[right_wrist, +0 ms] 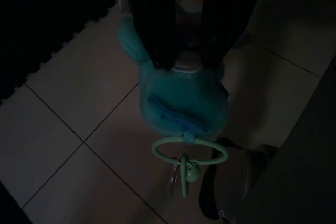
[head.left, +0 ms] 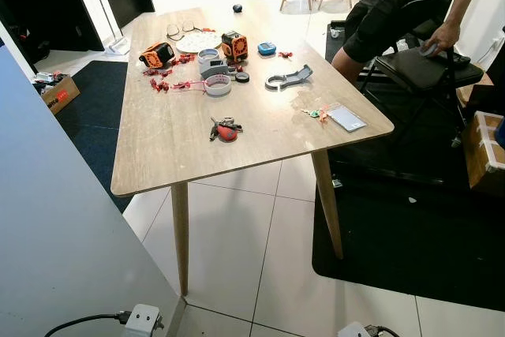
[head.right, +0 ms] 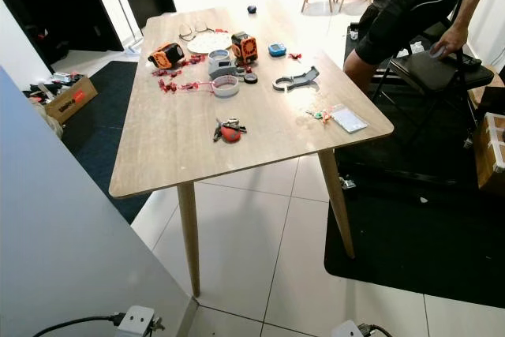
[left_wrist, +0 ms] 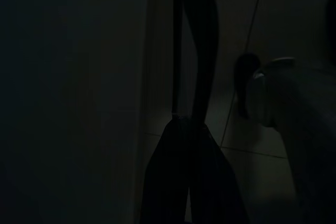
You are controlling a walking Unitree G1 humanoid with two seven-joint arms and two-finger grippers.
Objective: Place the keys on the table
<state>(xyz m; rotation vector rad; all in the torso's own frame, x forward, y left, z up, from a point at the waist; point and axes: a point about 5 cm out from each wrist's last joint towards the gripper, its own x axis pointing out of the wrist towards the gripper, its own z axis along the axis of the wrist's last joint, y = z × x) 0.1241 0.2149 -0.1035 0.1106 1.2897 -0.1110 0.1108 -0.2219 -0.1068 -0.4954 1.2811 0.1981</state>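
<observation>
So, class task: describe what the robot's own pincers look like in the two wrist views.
Each has two long, slim black fingers. The right pincer shows two dark, faintly ribbed fingers side by side. The left pincer is a thin black outline in a very dark picture, widening toward its base. No cables or markings can be made out.

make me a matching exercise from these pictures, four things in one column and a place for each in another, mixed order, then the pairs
Things:
1. teal plush keychain
2. red key bunch
3. glasses
4. cardboard box

Places:
A. on the floor to the left of the table
B. at the far end of the table
C. between the right gripper fingers, hanging over the tiled floor
D. on the table, near its front edge

Pairs: 1-C, 2-D, 3-B, 4-A
</observation>
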